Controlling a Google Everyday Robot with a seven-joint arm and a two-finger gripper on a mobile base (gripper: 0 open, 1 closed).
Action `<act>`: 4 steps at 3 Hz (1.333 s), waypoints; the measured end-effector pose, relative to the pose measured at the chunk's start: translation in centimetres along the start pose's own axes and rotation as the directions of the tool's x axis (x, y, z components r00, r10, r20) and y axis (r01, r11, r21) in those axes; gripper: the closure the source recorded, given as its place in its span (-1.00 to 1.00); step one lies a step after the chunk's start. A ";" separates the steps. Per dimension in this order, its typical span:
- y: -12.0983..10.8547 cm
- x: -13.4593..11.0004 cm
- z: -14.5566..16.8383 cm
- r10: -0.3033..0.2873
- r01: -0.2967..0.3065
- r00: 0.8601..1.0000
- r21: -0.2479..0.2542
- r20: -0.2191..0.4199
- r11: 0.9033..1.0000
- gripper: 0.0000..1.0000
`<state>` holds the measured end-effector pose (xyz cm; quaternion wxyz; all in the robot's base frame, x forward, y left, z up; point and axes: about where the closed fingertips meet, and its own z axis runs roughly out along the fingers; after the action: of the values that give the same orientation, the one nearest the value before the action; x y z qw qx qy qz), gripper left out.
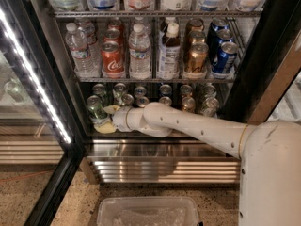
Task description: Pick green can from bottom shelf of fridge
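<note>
The fridge [44, 55] stands open with its glass door swung to the left. On the bottom shelf [155, 132] short cans stand in rows. The green can [96, 108] is at the shelf's front left and leans slightly left. My gripper [106, 118] reaches in from the right on the white arm. Its yellowish fingers [112, 109] are open around the can's lower right side, one behind it and one in front. The can still sits at shelf level.
More green and silver cans [141, 95] and gold cans [187, 102] stand behind and to the right of my arm. The rack above holds water bottles [140, 51], a red can [112, 59] and blue cans [225, 55]. A clear plastic bin [148, 212] lies on the floor below.
</note>
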<state>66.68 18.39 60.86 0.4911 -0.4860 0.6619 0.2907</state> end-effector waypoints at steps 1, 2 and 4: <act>-0.8 1.0 1.0 0.014 -0.014 1.000 0.002 -0.006 1.000 -0.28; -1.9 1.2 1.4 0.002 -0.001 1.000 0.011 -0.025 1.000 -0.26; -3.0 -1.7 4.8 -0.084 0.084 0.996 -0.029 -0.005 0.996 -0.26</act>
<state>71.30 22.09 61.01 0.4939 -0.5213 0.6381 0.2777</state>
